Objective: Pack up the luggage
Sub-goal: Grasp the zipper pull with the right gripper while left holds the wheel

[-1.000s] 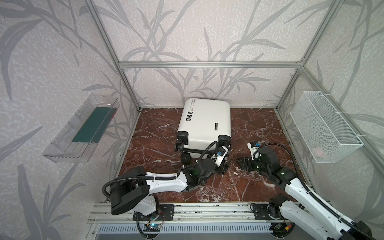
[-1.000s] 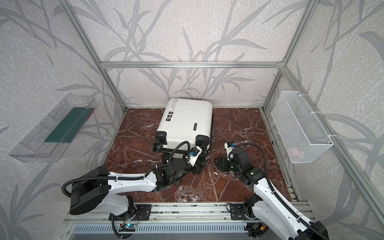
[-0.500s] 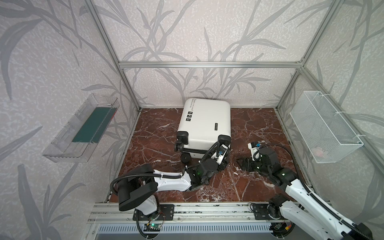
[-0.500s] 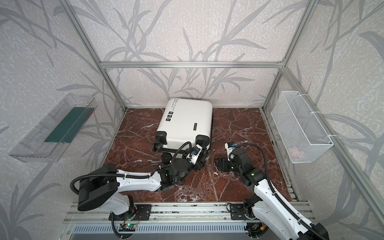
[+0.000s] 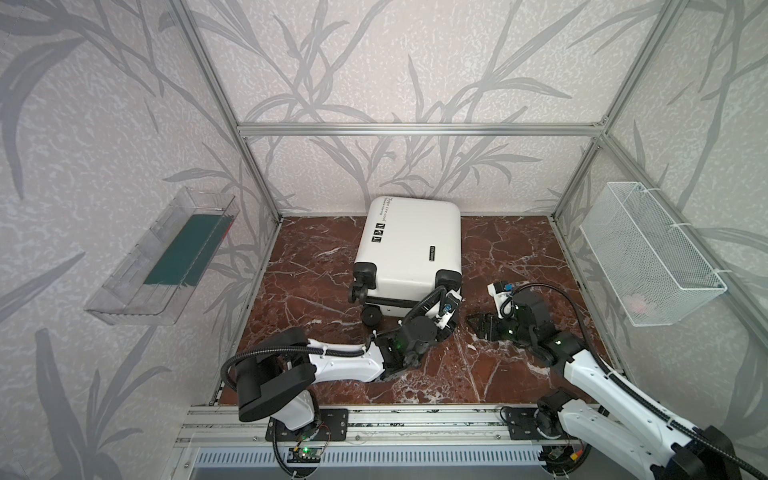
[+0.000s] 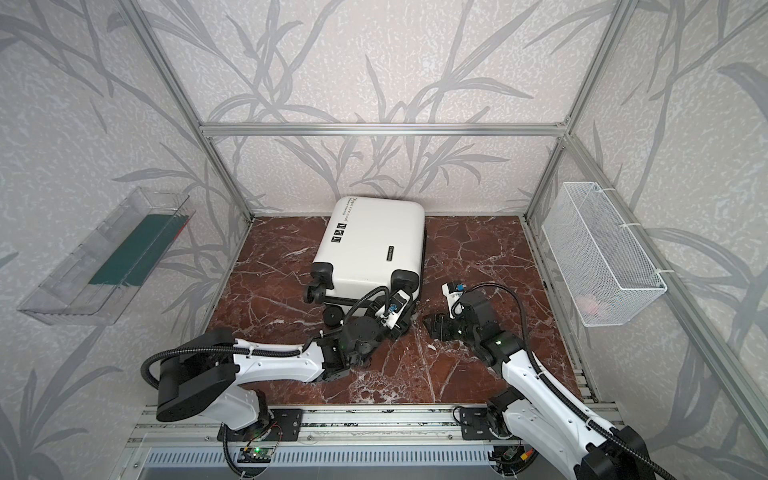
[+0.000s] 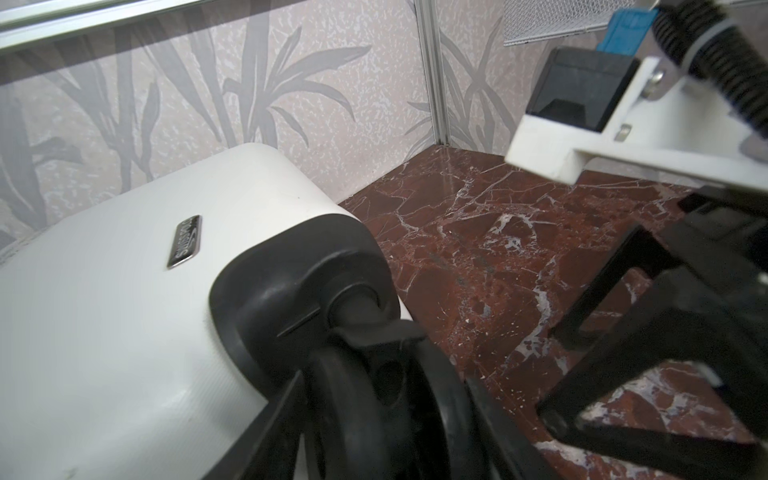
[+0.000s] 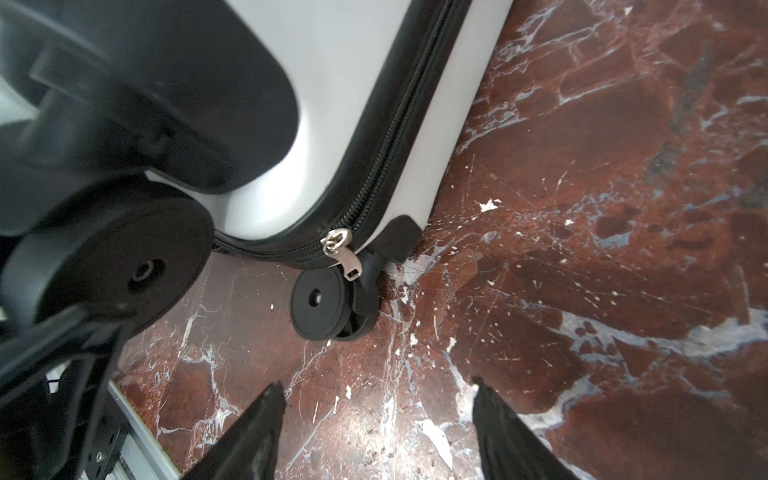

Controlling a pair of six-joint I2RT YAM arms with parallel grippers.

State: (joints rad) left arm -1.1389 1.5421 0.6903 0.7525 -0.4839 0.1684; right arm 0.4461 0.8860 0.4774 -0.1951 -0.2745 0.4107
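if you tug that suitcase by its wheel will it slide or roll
The luggage lies flat on the polished marble floor, so it would probably slide, not roll. Its hard shell likely stays stiff. The caster may swivel when tugged.

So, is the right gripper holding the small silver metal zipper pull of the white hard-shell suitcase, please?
No: the right gripper is open over the red marble floor, short of the silver zipper pull.
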